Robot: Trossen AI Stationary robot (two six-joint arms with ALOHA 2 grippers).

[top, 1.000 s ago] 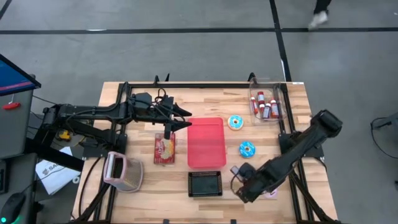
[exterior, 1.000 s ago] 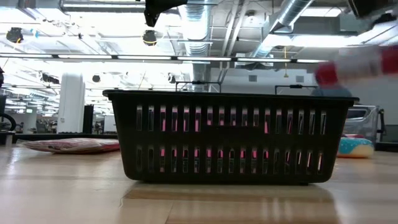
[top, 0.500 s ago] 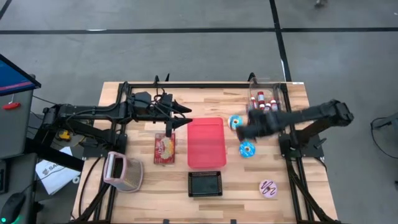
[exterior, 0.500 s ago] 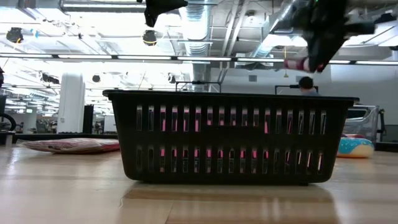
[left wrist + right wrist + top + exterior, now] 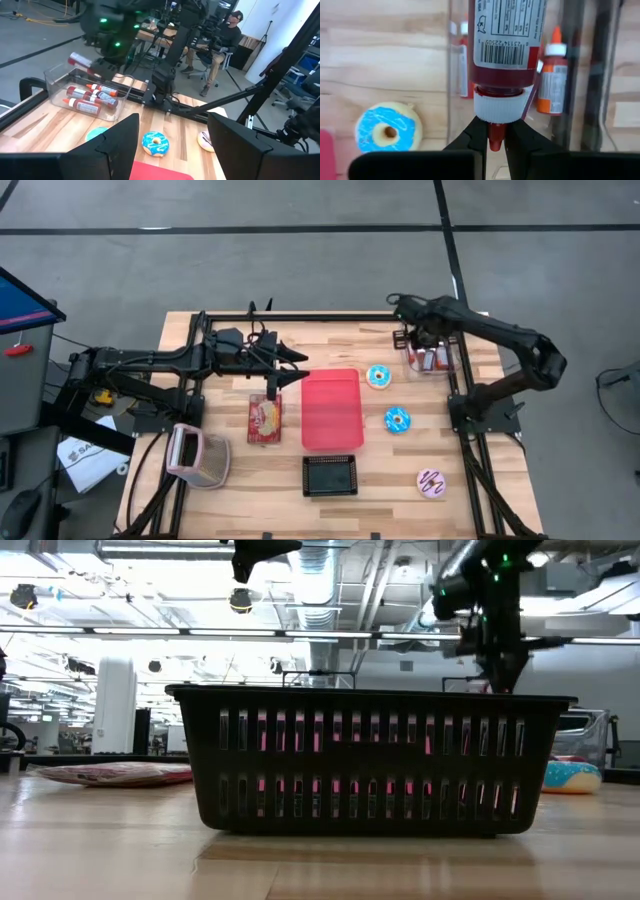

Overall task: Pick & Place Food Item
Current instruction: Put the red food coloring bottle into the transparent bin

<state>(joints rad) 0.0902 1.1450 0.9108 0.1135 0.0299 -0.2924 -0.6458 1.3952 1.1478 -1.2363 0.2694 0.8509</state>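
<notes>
My right gripper (image 5: pixel 420 343) hangs over the clear bin (image 5: pixel 441 330) at the table's far right, shut on a red sauce bottle (image 5: pixel 507 40) with a white cap. Several like bottles (image 5: pixel 90 97) lie in the bin. My left gripper (image 5: pixel 297 370) waits open and holds nothing, above the far left corner of the red tray (image 5: pixel 332 412). A blue-iced donut (image 5: pixel 387 127) lies on the table beside the bin. My right gripper pinches the bottle's red nozzle (image 5: pixel 492 131), just past the white cap, between its two fingers (image 5: pixel 475 136). It comes steeply from above. The bottle slants up from the fingertips, cap end in the gripper, lifted clear above the bin.
A black basket (image 5: pixel 330 475) stands at the near edge before the tray. Two blue donuts (image 5: pixel 379 377) (image 5: pixel 397 420) and a pink one (image 5: pixel 433 482) lie on the right half, with a snack packet (image 5: pixel 265 420) and a pink appliance (image 5: pixel 197 455) on the left. A person sits beyond the table (image 5: pixel 220 40).
My right gripper has swung from the near right part of the table, by the pink donut, toward the far edge to above the clear bin, rolling as it went and staying shut on the bottle.
</notes>
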